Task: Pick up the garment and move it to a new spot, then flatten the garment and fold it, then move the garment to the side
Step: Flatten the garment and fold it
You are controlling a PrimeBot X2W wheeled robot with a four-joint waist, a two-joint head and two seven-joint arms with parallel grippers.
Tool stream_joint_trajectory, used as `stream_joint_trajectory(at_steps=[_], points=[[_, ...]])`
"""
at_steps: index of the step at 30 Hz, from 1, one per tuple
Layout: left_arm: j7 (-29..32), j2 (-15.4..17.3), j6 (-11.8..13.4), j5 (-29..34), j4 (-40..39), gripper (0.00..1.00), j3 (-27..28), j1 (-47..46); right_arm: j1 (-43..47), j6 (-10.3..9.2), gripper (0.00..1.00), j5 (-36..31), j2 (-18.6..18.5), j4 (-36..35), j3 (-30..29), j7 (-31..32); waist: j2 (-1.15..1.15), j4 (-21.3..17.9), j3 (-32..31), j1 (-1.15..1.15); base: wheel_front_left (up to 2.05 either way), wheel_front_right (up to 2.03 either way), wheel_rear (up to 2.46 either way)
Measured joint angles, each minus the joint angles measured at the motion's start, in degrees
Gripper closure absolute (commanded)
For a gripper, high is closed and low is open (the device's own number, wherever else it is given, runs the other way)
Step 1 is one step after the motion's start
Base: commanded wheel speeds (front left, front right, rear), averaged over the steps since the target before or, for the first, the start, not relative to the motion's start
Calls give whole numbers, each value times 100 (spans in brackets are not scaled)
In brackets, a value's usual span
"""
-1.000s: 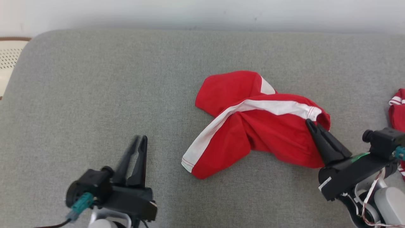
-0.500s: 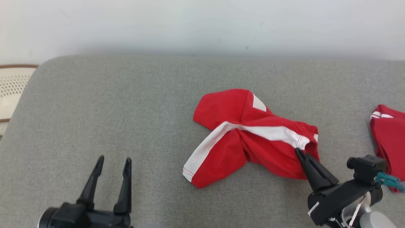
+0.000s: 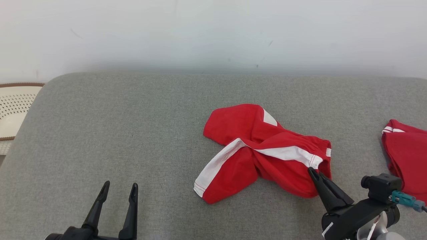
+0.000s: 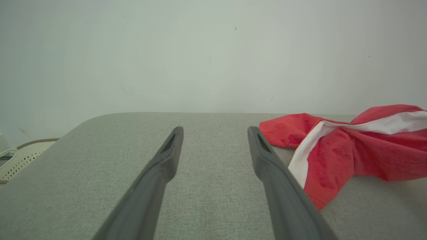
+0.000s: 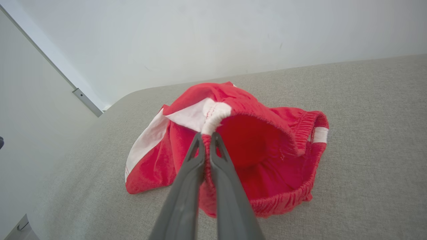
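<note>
The right gripper (image 5: 206,136) has its two fingers clamped together on the elastic waistband of the red garment (image 3: 233,125). They pinch the hem just where the white side stripe meets it. The cloth rises to a small peak at the fingertips, and the waist opening gapes just beyond them. From that pinch the rest of the garment runs ahead and to the gripper's left, crumpled and twisted on the grey cushion (image 3: 133,126). One leg's white-edged hem lies farthest from the grip.

Well off to that side, the left gripper (image 3: 120,185) hangs with its fingers spread apart and nothing between them. The garment's nearest leg lies ahead and to its right, not touching. On the right gripper's other side a second red garment (image 3: 405,156) lies apart.

As I judge it, the task is in its first part. The grasp is made, but the cloth is neither lifted clear nor laid out. Flattening, folding and the move to the side are all left to do. The open left gripper looks ready to take a second hold.
</note>
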Motion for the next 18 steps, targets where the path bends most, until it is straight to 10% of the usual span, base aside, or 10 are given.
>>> stream_joint_trajectory(at_steps=[11, 18], points=[[-2, 3, 0, 2, -110, 0, -21, -114, 2, 0, 100, -16, 7, -40, -46, 25, 0, 31, 45, 1, 0, 0, 0], [587, -42, -510, -185, -18, 0, -471, -829, -22, 0, 100, -34, -35, -120, -87, 104, 0, 57, 218, 1, 0, 0, 0]])
